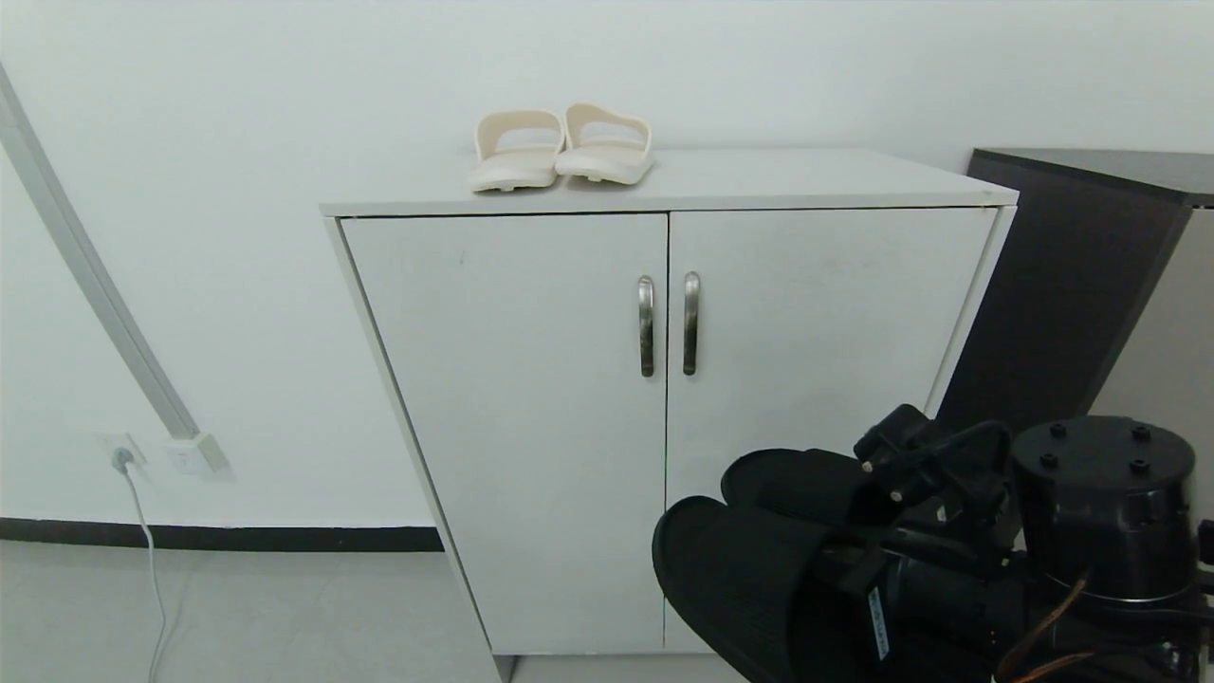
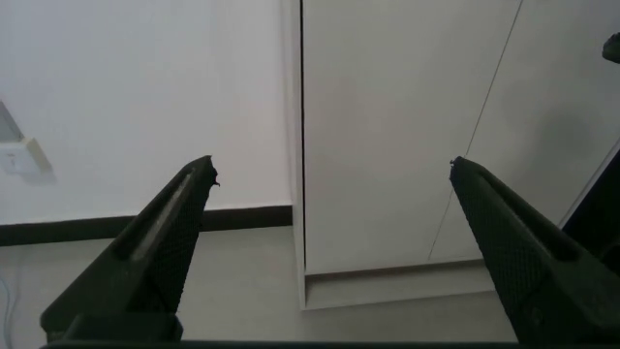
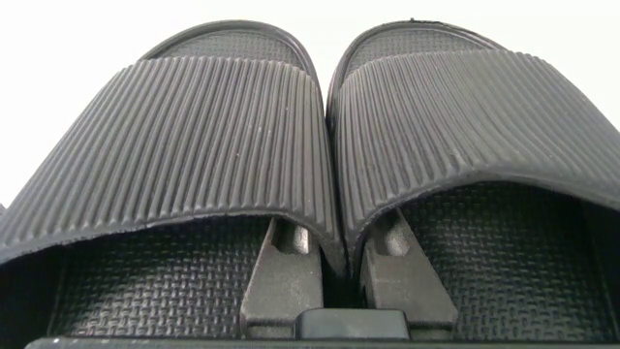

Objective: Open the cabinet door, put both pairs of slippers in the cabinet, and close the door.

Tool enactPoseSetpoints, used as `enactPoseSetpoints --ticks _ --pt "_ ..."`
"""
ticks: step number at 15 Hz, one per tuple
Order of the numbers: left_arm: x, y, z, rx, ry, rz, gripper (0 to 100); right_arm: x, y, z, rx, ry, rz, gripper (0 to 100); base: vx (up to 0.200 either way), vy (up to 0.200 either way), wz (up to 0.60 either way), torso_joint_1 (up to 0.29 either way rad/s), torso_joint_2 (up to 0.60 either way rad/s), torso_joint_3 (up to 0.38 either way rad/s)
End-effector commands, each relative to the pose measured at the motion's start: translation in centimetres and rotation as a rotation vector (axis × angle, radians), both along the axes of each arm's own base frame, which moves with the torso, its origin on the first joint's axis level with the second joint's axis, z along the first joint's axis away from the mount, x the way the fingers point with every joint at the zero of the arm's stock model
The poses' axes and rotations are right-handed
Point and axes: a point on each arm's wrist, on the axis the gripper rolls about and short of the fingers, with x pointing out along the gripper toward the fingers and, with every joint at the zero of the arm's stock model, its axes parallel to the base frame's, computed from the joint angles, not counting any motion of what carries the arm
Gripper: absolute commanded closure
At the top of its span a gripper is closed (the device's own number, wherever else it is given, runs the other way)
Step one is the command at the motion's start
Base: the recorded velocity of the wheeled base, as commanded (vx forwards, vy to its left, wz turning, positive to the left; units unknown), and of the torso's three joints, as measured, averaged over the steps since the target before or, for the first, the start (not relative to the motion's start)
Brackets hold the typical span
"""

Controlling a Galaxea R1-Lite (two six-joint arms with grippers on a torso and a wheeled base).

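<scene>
A white two-door cabinet (image 1: 531, 427) stands against the wall with both doors shut and two metal handles (image 1: 646, 325) at the middle. A cream pair of slippers (image 1: 561, 147) rests on its top. My right gripper (image 3: 334, 296) is shut on the black pair of slippers (image 1: 759, 560), pinching the two inner straps together, low in front of the right door. In the right wrist view the black slippers (image 3: 320, 145) lie side by side. My left gripper (image 2: 329, 174) is open, low, facing the cabinet's left bottom corner (image 2: 305, 286).
A dark cabinet (image 1: 1072, 285) stands just right of the white one. On the left wall are a slanted cable duct (image 1: 85, 256) and a socket with a cord (image 1: 142, 531) running down to the grey floor. Open floor lies left of the cabinet.
</scene>
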Motion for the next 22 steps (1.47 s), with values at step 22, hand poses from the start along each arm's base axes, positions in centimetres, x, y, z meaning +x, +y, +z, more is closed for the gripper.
enactPoseSetpoints --ticks 22 --pt "12.5 -2.8 9.8 -0.012 0.228 -0.541 0 -0.1 0.3 -0.5 -0.023 0.004 0.028 100 0.000 0.000 0.00 -0.002 0.02 0.015"
